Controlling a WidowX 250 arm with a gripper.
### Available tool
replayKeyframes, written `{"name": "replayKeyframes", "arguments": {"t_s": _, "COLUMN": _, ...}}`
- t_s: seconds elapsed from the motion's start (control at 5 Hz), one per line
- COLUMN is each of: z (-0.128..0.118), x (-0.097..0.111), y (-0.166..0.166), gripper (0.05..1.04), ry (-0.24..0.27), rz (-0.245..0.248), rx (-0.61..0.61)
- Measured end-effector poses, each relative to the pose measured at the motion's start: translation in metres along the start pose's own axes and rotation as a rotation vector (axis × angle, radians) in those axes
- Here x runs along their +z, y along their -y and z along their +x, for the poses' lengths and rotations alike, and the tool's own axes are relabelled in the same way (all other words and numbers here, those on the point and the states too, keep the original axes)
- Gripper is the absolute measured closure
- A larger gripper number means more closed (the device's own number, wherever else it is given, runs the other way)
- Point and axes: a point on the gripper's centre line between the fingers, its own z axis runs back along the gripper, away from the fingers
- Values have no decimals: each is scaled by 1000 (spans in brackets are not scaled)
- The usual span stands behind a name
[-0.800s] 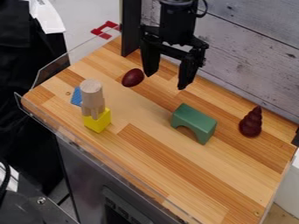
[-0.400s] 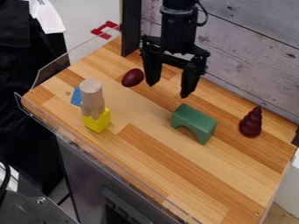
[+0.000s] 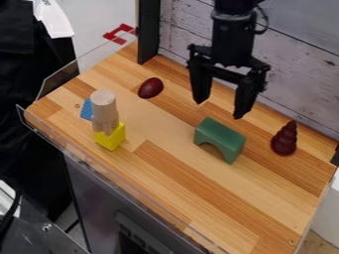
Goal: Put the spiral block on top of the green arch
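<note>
The fingers [image 3: 246, 98] of the black gripper [image 3: 218, 109] are standing wide apart, with nothing between them, and are pointing down over the far part of the wooden tabletop [image 3: 192, 193]. The gripper is hanging from the view's top edge, and its fingertips are showing behind the green arch [image 3: 222, 135]; how high they are hovering, I cannot tell.

The green arch is standing on the wood with its opening facing the near side. The spiral block [image 3: 285, 140] is standing upright on the tabletop, to the view's right of the arch and apart from it, with its narrow tip pointing up. It is sitting near the far edge, and bare wood is running between it and the arch.

On the other side of the gripper, a dark red egg [image 3: 151, 88] is lying on the wood, well apart from the arch. Farther toward the view's left, a yellow block [image 3: 114, 138] is bearing a notched wooden piece [image 3: 106, 124], and a pale cylinder [image 3: 104, 101] is standing on top of that. A blue block [image 3: 86, 109] is lying just beside this stack, partly hidden behind it. A broad stretch of bare wood is reaching from the stack and the arch toward the near edge.

A clear guard [image 3: 61, 82] is rising along the tabletop's left edge. Behind the far edge, a grey plank wall [image 3: 298, 74] is closing off the room, and a black post [image 3: 148, 32] is standing at the far left corner.
</note>
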Motion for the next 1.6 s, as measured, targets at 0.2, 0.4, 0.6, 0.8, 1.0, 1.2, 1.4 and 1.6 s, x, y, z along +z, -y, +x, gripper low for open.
{"name": "replayKeyframes", "arguments": {"t_s": 0.2, "z": 4, "x": 2, "y": 17, "gripper": 85, "ry": 19, "rz": 21, "rx": -44}}
{"name": "replayKeyframes", "arguments": {"t_s": 0.4, "z": 6, "x": 2, "y": 32, "gripper": 85, "ry": 25, "rz": 42, "rx": -73}}
{"name": "replayKeyframes", "arguments": {"t_s": 0.6, "z": 7, "x": 1, "y": 40, "gripper": 85, "ry": 42, "rz": 49, "rx": -64}}
{"name": "replayKeyframes", "arguments": {"t_s": 0.8, "z": 9, "x": -1, "y": 44, "gripper": 85, "ry": 59, "rz": 58, "rx": -45}}
{"name": "replayKeyframes", "arguments": {"t_s": 1.0, "z": 11, "x": -6, "y": 49, "gripper": 85, "ry": 64, "rz": 59, "rx": -27}}
{"name": "replayKeyframes", "arguments": {"t_s": 1.2, "z": 22, "x": -19, "y": 51, "gripper": 85, "ry": 45, "rz": 46, "rx": 3}}
{"name": "replayKeyframes", "arguments": {"t_s": 1.4, "z": 36, "x": -21, "y": 53, "gripper": 85, "ry": 52, "rz": 47, "rx": 23}}
{"name": "replayKeyframes", "arguments": {"t_s": 1.6, "z": 47, "x": -24, "y": 55, "gripper": 85, "ry": 49, "rz": 46, "rx": 39}}
